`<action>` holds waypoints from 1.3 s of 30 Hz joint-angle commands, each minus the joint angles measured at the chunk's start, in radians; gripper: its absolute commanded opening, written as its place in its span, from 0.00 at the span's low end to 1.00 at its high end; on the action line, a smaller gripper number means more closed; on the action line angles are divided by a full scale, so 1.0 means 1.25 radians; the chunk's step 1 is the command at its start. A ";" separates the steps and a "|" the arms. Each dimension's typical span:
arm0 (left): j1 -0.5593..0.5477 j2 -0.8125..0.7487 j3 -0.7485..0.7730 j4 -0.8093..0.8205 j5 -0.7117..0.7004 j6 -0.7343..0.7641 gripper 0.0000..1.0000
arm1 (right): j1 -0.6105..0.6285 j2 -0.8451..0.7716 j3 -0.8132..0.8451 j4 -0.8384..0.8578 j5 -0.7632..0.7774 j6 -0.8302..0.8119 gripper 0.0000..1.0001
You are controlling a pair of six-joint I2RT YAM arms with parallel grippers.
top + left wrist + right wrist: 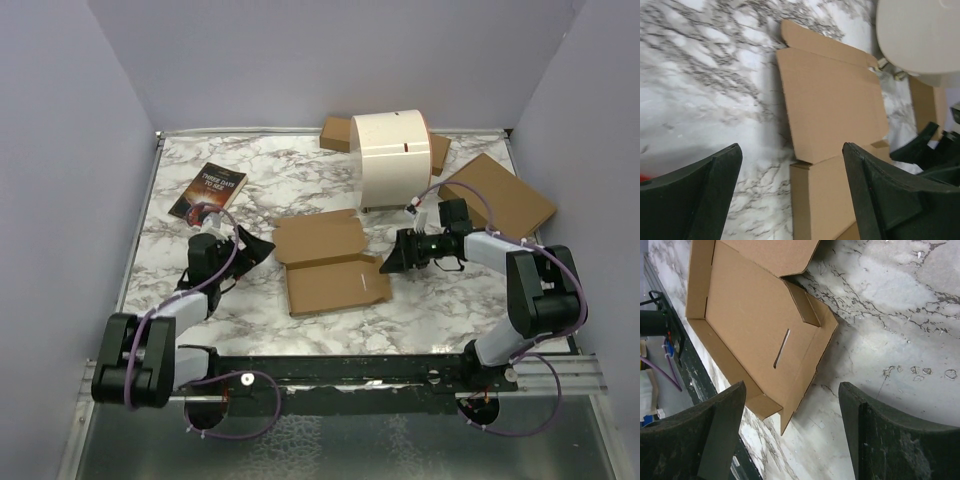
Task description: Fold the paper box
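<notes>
Paper box [328, 266] lies part-open at centre of table [420, 315]; left tool [262, 247] and right tool [388, 264], both apart and apparently empty, should lift opposite side flaps together along creases.

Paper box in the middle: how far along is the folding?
Early. Done: the paper box has some side flaps raised on its near half. In hand: nothing; the left gripper and right gripper flank it, both open. Left: closing the lid, tucking tabs.

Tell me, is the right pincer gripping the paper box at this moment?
No, the right pincer hangs open beside the paper box, with nothing clamped between its fingers.
</notes>
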 commanded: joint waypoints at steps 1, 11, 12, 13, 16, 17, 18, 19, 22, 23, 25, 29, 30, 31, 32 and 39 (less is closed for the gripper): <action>0.037 0.200 0.006 0.295 0.188 -0.092 0.81 | 0.003 0.001 0.017 0.023 -0.049 -0.019 0.74; 0.046 0.559 0.067 0.607 0.249 -0.217 0.51 | 0.003 0.009 0.020 0.022 -0.064 -0.028 0.74; 0.045 0.569 0.074 0.613 0.249 -0.220 0.50 | 0.003 0.010 0.021 0.022 -0.063 -0.027 0.74; 0.043 0.584 0.081 0.616 0.248 -0.220 0.48 | 0.003 0.011 0.021 0.021 -0.064 -0.028 0.74; 0.031 0.612 0.104 0.616 0.254 -0.221 0.40 | 0.003 0.014 0.022 0.021 -0.064 -0.027 0.74; 0.026 0.621 0.111 0.617 0.257 -0.222 0.36 | 0.003 0.015 0.022 0.022 -0.063 -0.028 0.74; 0.022 0.631 0.117 0.623 0.260 -0.224 0.30 | 0.003 0.015 0.022 0.022 -0.062 -0.028 0.74; 0.019 0.640 0.122 0.630 0.262 -0.230 0.24 | 0.003 0.016 0.022 0.022 -0.062 -0.027 0.74; 0.019 0.675 0.127 0.680 0.279 -0.253 0.08 | 0.003 0.015 0.022 0.021 -0.059 -0.029 0.74; 0.019 0.684 0.125 0.702 0.282 -0.263 0.04 | 0.003 0.015 0.024 0.020 -0.058 -0.030 0.74; 0.019 0.693 0.117 0.744 0.284 -0.275 0.00 | 0.003 0.012 0.025 0.019 -0.055 -0.032 0.74; 0.019 0.680 0.071 0.865 0.256 -0.288 0.00 | 0.003 -0.004 0.028 0.015 -0.032 -0.039 0.74; 0.019 0.671 0.053 0.898 0.243 -0.288 0.00 | 0.003 -0.009 0.029 0.014 -0.026 -0.045 0.74; 0.019 0.661 0.034 0.928 0.226 -0.285 0.00 | 0.003 -0.015 0.029 0.013 -0.021 -0.049 0.74; 0.019 0.651 0.014 0.953 0.211 -0.283 0.00 | 0.003 -0.021 0.030 0.012 -0.018 -0.053 0.74; 0.011 0.576 -0.128 1.069 0.122 -0.207 0.00 | 0.003 -0.053 0.035 -0.011 -0.051 -0.127 0.75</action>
